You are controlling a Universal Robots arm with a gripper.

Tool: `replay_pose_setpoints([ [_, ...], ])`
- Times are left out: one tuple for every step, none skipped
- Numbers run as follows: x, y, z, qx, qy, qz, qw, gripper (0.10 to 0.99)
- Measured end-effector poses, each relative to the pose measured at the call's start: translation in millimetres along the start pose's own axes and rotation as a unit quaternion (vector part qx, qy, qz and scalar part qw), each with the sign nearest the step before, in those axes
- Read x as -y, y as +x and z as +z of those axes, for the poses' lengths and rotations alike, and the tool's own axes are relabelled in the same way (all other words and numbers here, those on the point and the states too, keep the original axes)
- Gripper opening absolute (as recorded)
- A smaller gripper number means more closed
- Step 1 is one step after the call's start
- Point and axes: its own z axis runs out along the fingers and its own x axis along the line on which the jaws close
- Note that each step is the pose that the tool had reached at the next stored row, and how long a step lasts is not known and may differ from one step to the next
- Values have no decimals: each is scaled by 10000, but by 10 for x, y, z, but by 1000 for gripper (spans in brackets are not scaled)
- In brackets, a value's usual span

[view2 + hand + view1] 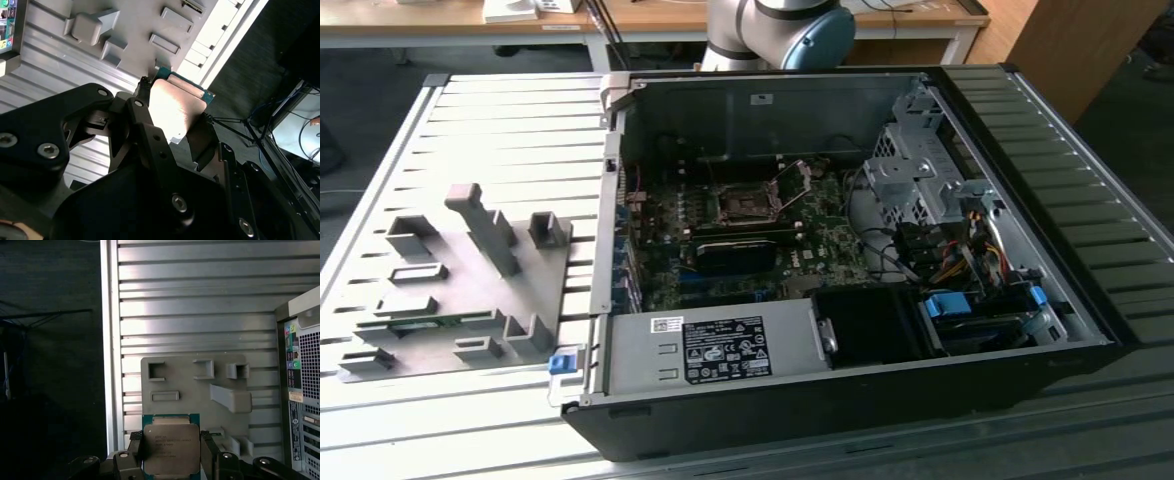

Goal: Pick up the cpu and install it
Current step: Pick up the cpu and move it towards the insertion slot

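Gripper (171,446) fingers (136,450) clamped on cpu (171,450), one per side (metal top showing); held btwn tips.

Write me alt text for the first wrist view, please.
The gripper holds the cpu by two opposite edges, metal top facing the camera. Beyond it a grey fixture plate lies on a slatted table, beside a computer case.
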Motion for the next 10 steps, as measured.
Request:
replay_pose_setpoints([
  [0, 0, -9, 0, 0, 0, 10000, 545],
  [-1, 0, -19, 0, 0, 0, 10000, 545],
  [-2, 0, -31, 0, 0, 0, 10000, 545],
  [-2, 0, -43, 0, 0, 0, 10000, 545],
  [-2, 0, -52, 0, 0, 0, 10000, 545],
  [-3, 0, -62, 0, 0, 0, 10000, 545],
  [-3, 0, -74, 0, 1, 0, 10000, 545],
  [-4, -1, -87, -1, 1, 0, 10000, 545],
  [-5, -1, -105, -1, 1, 0, 10000, 545],
  [-6, -1, -127, -1, 1, 0, 10000, 545],
])
